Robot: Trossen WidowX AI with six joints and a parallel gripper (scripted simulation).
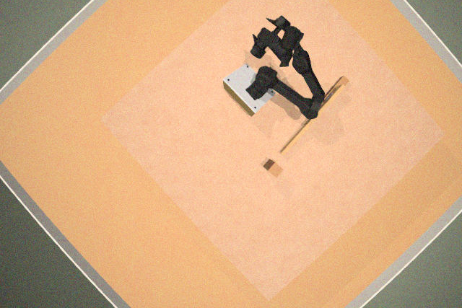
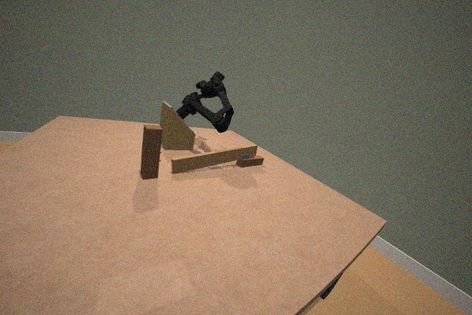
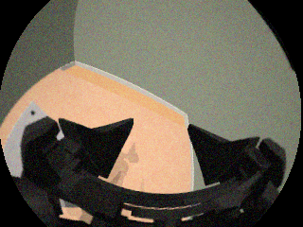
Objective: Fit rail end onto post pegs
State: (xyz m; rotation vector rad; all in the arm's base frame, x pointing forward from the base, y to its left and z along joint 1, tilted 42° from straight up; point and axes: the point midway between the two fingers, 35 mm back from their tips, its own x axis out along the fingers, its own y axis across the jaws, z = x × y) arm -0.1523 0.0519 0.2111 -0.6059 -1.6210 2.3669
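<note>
One rail point(image 2: 213, 158) end point(image 2: 177, 164) slopes down toward post point(image 2: 150, 151).

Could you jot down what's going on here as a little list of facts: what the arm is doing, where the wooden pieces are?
arm: folded up high, away from the wood
gripper: open, holding nothing
rail: tilted, near end down on the table, apart from the post
post: upright, in front of the rail's low end
pegs: too small to make out
footboard block: low, under the rail's raised far end
task progress: rail not yet fitted onto the post
</note>
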